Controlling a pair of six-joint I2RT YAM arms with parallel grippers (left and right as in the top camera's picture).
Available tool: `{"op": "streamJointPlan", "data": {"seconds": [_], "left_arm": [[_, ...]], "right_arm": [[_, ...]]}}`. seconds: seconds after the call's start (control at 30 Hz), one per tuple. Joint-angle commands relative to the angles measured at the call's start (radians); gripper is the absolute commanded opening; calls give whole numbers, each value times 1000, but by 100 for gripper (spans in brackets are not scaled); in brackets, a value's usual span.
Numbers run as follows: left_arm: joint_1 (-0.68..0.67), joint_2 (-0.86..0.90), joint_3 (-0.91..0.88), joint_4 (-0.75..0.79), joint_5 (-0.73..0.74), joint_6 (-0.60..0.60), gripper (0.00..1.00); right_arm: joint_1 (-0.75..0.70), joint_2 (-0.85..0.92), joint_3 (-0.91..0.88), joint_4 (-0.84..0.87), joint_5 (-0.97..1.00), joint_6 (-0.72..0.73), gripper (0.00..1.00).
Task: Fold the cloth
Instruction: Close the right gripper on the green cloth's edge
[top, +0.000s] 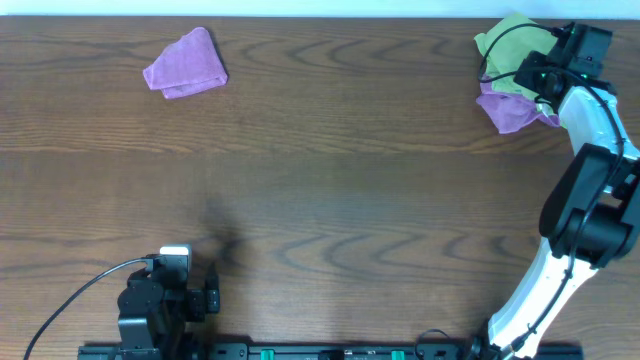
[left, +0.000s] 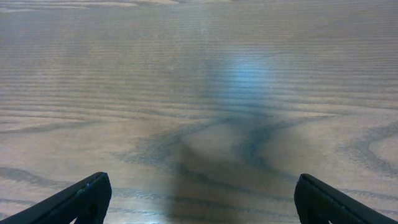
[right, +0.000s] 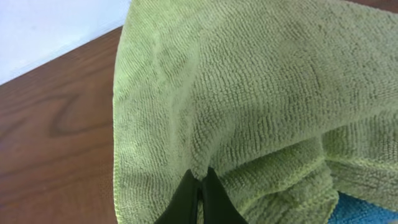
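The right gripper has its fingers pressed together on a fold of the green cloth, which lies at the table's far right corner, partly over a purple cloth. The left gripper hovers low over bare wood, fingers wide apart. A folded purple cloth sits far left, well apart.

— Where's your left arm?
— Folded low at my base, left fingers spread wide.
— And your right arm?
— Stretched far forward, right fingers pressed together, pinching green cloth.
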Motion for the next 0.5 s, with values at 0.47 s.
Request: {"op": "streamJointPlan", "data": {"seconds": [0.47], "left_arm": [[-5,-6,-12,-54,-4,11,95]], "right_arm": [[118,-415,18,-302,-4,-96,2]]}}
